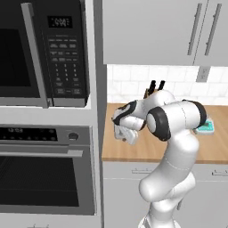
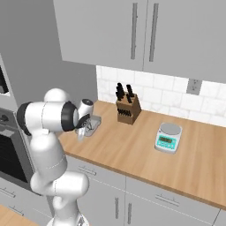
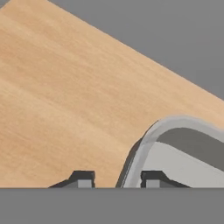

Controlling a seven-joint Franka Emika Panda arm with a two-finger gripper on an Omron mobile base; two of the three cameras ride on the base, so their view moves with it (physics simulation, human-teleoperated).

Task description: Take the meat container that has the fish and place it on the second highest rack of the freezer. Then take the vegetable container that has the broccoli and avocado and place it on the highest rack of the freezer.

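The arm folds low over the wooden counter (image 2: 145, 150), gripper (image 3: 114, 180) pointing down, its 2 fingertips (image 3: 82, 179) open astride the rim of a grey container (image 3: 175, 153) near the counter's left end.

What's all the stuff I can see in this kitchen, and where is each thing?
Microwave: one, black, built in above the oven.
Wall oven: one, black glass, below the microwave.
Upper cabinets: grey, above the counter.
Counter: one, wooden, over grey base cabinets.
Knife block: one, brown with black handles, by the tiled wall.
Kitchen scale: one, teal and grey, on the counter.
Container: one, grey, on the counter's left end.
Pincer: one, dark tips astride the container's rim.
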